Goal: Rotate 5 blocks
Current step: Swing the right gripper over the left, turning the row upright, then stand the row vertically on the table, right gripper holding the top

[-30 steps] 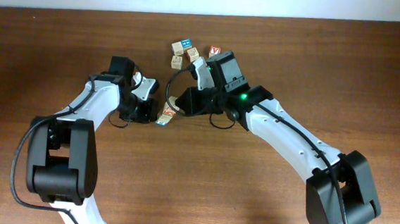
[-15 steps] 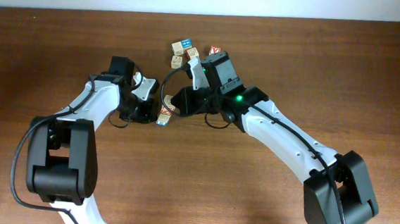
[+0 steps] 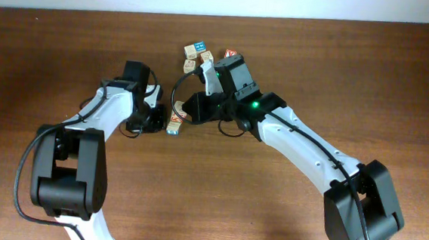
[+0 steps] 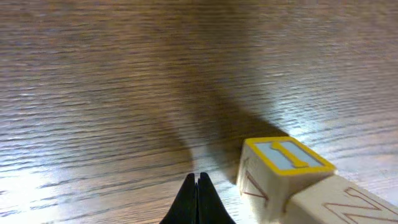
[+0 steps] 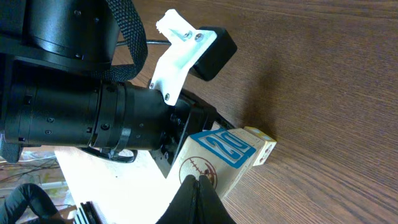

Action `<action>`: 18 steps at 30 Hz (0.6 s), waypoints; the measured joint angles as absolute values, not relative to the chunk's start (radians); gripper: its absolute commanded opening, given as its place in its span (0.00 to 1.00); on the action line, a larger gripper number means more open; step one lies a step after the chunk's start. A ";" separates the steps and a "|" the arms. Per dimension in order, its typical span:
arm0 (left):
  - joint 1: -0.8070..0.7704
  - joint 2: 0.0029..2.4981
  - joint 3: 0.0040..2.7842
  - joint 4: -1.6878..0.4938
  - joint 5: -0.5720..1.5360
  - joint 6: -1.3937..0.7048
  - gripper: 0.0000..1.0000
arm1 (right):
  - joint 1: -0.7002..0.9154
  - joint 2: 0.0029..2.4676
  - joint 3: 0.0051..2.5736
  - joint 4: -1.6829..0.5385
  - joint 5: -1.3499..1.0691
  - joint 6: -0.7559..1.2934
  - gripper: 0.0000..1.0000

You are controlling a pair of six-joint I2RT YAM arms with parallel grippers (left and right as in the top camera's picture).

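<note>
Left gripper: fingers pressed together, nothing held, tip low over the wooden table just left of two blocks that lie touching near the centre. Right gripper: likewise closed and empty, tip at the right side of that pair. Three blocks sit clustered farther back, close to a blue-topped cube and a red "V" cube.
</note>
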State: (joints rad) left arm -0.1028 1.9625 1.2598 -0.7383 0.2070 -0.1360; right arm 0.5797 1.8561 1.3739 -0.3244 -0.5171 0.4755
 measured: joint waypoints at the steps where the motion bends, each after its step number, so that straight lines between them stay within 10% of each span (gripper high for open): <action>1: -0.103 1.963 1.260 -0.738 0.199 -0.144 0.00 | 0.580 1.856 1.374 -0.324 -0.517 0.474 0.04; 18: -0.008 1.963 1.260 -0.726 0.167 -0.245 0.00 | 0.640 1.864 1.384 -0.279 -0.426 0.474 0.04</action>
